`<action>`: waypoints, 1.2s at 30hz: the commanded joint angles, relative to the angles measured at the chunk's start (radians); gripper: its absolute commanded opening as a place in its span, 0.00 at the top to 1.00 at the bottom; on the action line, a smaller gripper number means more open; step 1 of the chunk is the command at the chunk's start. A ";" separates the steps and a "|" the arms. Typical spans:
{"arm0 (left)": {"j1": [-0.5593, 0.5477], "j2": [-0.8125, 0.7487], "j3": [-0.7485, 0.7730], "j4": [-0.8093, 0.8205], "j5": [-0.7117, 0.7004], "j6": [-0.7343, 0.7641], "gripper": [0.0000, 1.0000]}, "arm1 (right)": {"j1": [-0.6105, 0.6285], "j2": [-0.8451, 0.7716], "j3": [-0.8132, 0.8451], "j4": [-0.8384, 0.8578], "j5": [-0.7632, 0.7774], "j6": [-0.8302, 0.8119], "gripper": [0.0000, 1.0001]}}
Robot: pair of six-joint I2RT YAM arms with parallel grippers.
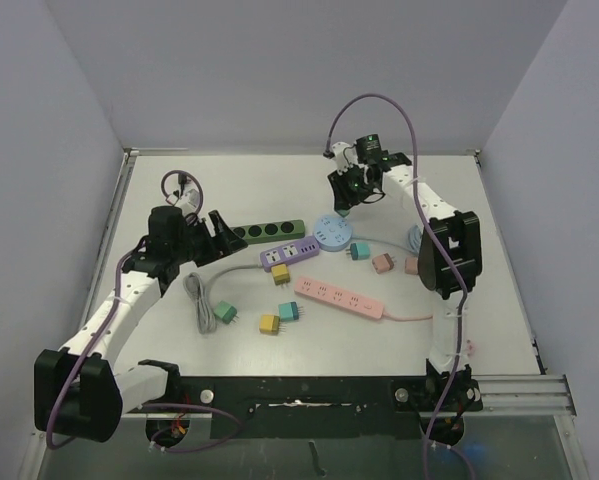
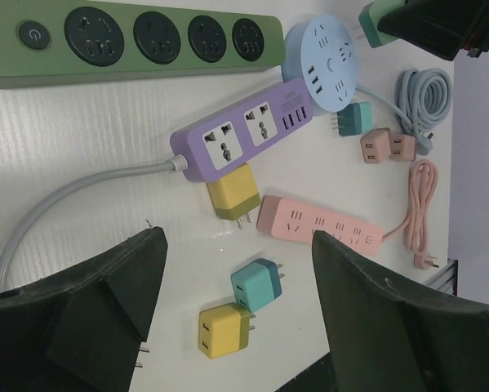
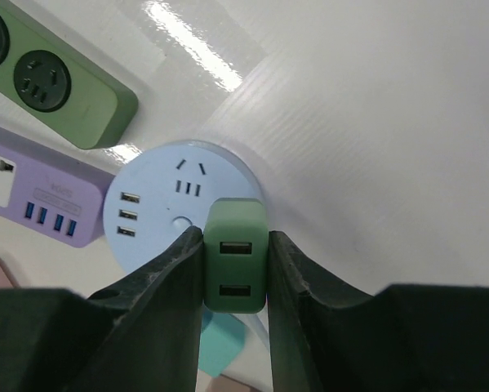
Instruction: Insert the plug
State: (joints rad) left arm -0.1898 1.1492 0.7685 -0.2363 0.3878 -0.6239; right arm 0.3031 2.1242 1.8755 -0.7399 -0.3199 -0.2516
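Green plug (image 3: 236, 265): we see it held in the right gripper (image 3: 236, 237), its two USB ports facing the wrist camera. It hangs over the far edge of the round blue hub (image 3: 158, 204). Its prongs are hidden behind its own body.
Right gripper: its fingers press on both sides of the green plug, and the pinch looks square and firm.
Left gripper (image 2: 237, 238): its fingers are spread wide and hold nothing. It hovers over the worktop (image 2: 105, 139) near the green power strip (image 2: 146, 41) and the purple power strip (image 2: 244, 135).
Done: we judge the pick-up complete, and the carry to the hub nearly so, since the plug is in hand and over the hub.
Remaining: we would line the prongs up with a slot set on the hub's face, press the plug home and let go. In the top view the right gripper seems raised above the hub, so we take the plug as not yet seated, though we cannot see the prongs to be sure.
Free slots: the slot sets on the hub's top show open just beside the plug.
Other plugs: a yellow plug (image 2: 236, 192) and a teal plug (image 2: 258, 283) lie loose near the pink power strip (image 2: 317, 224), and neither is inserted.
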 commanded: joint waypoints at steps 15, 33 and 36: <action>0.004 0.013 0.024 0.043 -0.001 0.053 0.30 | -0.024 0.138 0.248 -0.229 -0.402 -0.457 1.00; 0.005 0.055 0.008 0.071 0.043 0.044 0.32 | -0.012 0.107 0.179 -0.061 -0.196 -0.213 1.00; 0.004 0.053 0.001 0.079 0.042 0.036 0.32 | 0.003 0.028 0.037 0.072 -0.016 0.041 1.00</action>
State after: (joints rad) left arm -0.1898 1.2121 0.7685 -0.2214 0.4099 -0.5915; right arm 0.2920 2.2807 2.0365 -0.8940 -0.5873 -0.6258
